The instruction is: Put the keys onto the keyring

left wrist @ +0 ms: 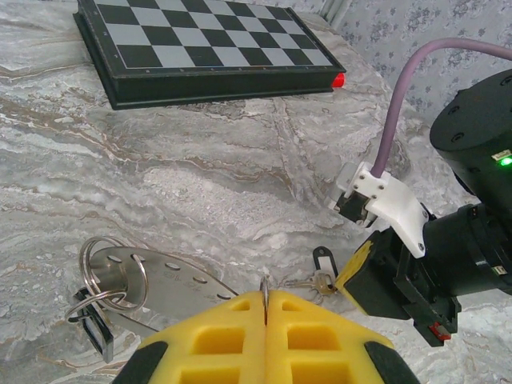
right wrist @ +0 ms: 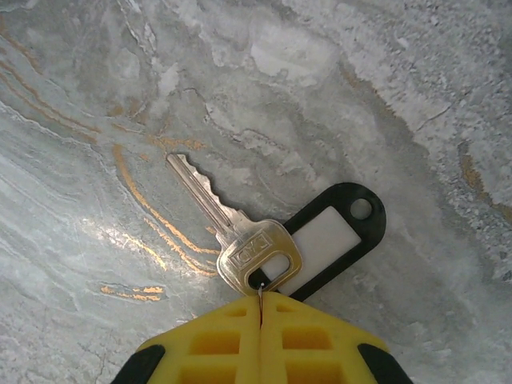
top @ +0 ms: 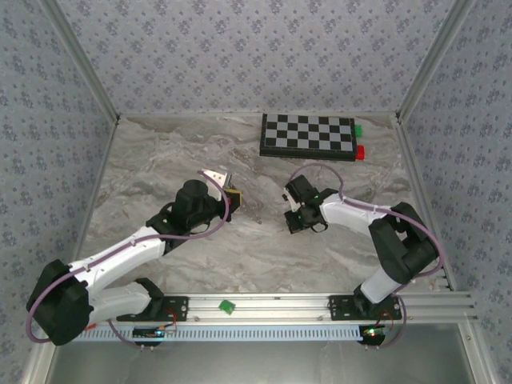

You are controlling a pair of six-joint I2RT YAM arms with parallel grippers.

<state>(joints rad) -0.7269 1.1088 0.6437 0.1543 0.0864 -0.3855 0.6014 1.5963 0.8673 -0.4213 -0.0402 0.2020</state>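
Note:
My left gripper (left wrist: 266, 296) (top: 234, 197) is shut on a thin metal ring (left wrist: 265, 285), seen edge-on between its yellow pads. Left of it lies a silver plate (left wrist: 172, 280) with holes, carrying larger rings (left wrist: 120, 272) and a black tag (left wrist: 97, 332). My right gripper (right wrist: 261, 306) (top: 291, 216) is shut on a fine wire ring threaded through the head of a silver key (right wrist: 240, 240), which lies flat on the table over a black tag with a white label (right wrist: 332, 236). In the left wrist view that key (left wrist: 323, 282) sits just beyond my left fingertips, beside the right gripper's yellow finger (left wrist: 358, 270).
A chessboard (top: 308, 134) lies at the back, with a green block (top: 359, 128) and a red block (top: 361, 152) at its right end. A small green piece (top: 226, 305) rests on the front rail. The marble table (top: 160, 160) has patterned walls on three sides.

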